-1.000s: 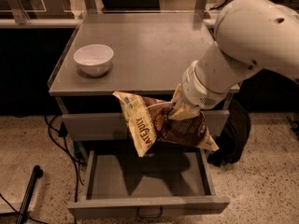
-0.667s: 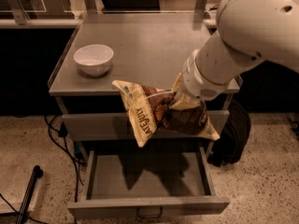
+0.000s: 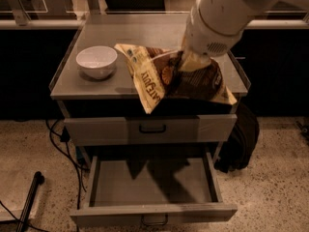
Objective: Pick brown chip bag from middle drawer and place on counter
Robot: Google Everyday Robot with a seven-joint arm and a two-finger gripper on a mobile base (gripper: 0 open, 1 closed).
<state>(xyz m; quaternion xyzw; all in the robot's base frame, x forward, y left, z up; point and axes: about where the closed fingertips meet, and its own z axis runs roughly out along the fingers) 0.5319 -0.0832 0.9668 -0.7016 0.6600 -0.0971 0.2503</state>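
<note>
The brown chip bag (image 3: 186,79) hangs from my gripper (image 3: 189,62), which is shut on its top edge. The bag is shiny dark brown with cream-yellow ends and dark lettering on its left side. It hangs in the air over the front edge of the grey counter (image 3: 145,35), its lower left corner dipping below the counter's front. The middle drawer (image 3: 152,185) is pulled wide open below, its flat grey floor bare apart from the bag's shadow. My white arm (image 3: 224,13) comes in from the upper right.
A white bowl (image 3: 97,61) stands on the counter's left front. The upper drawer (image 3: 152,128) is shut, showing its front panel and dark handle. A dark bag (image 3: 239,139) sits on the floor to the right, cables (image 3: 60,146) to the left.
My gripper has lifted the chip bag up and back, from in front of the upper drawer to counter height, over the counter's front edge.
</note>
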